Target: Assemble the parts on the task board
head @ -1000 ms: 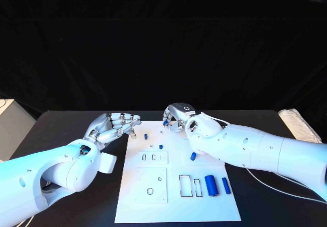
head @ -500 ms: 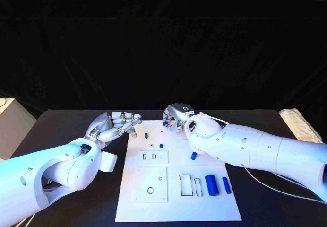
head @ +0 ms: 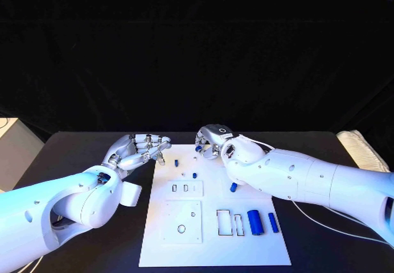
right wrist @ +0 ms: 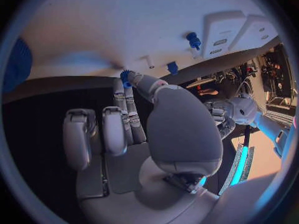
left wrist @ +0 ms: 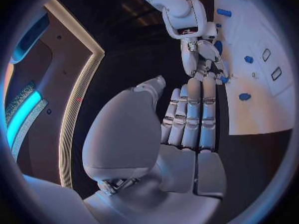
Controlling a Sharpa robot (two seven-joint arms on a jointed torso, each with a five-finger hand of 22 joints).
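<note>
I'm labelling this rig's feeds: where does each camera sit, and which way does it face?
Head view: on the robot's head, looking down at the task board; both arms, left hand, right hand.
Left wrist view: behind the left hand, facing the task board and right hand.
Right wrist view: behind the right hand, facing the task board.
All share the board.

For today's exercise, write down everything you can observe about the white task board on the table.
The task board is a flat white rectangular plate lying on the black table, long side running away from the robot. It has raised square panels with small slots and holes, plus rectangular cut-outs near its right side. Small blue parts lie or stand on it. The right hand hovers over its far edge, the left hand beside its far left corner.
</note>
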